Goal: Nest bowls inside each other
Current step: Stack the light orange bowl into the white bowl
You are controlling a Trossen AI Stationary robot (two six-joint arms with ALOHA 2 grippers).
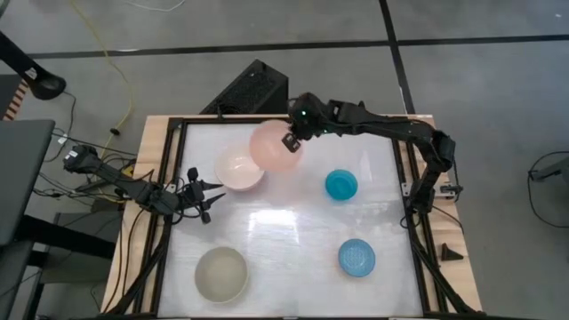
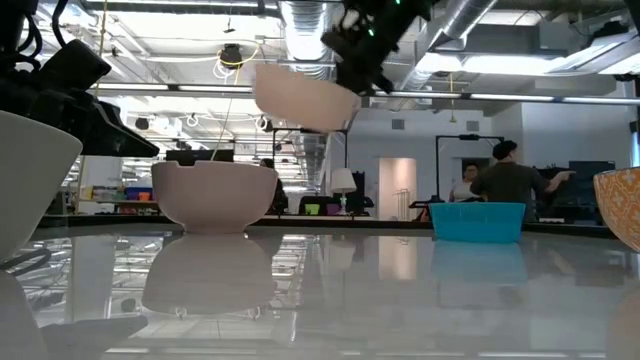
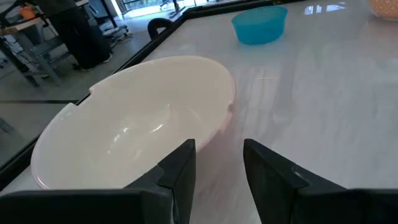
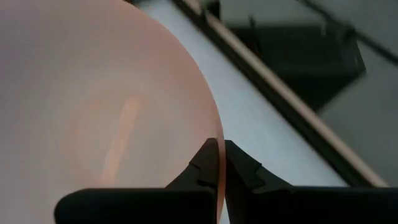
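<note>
My right gripper (image 1: 291,140) is shut on the salmon-pink bowl (image 1: 272,148), which hangs in the air at the table's far side, up and to the right of the cream-white bowl (image 1: 239,172). In the low view the pink bowl (image 2: 303,100) is well above the cream bowl (image 2: 215,195), which rests on its base. My left gripper (image 3: 217,163) stands open close to the cream bowl's (image 3: 137,124) left side, nothing between its fingers. The teal bowl (image 1: 340,185), light blue bowl (image 1: 356,258) and grey-beige bowl (image 1: 220,274) sit apart on the table. My right gripper pinches the pink bowl's rim (image 4: 214,134) on the bowl's right side, one finger inside the bowl and one outside. The fingers come slanting down from the table's right. The bowl is lifted clear of the table, mouth up and slightly tilted.
A black frame (image 1: 402,178) borders the white tabletop. Open tabletop lies in the middle between the bowls. A black box (image 1: 249,89) stands beyond the far edge. People (image 2: 505,180) stand in the room behind the table.
</note>
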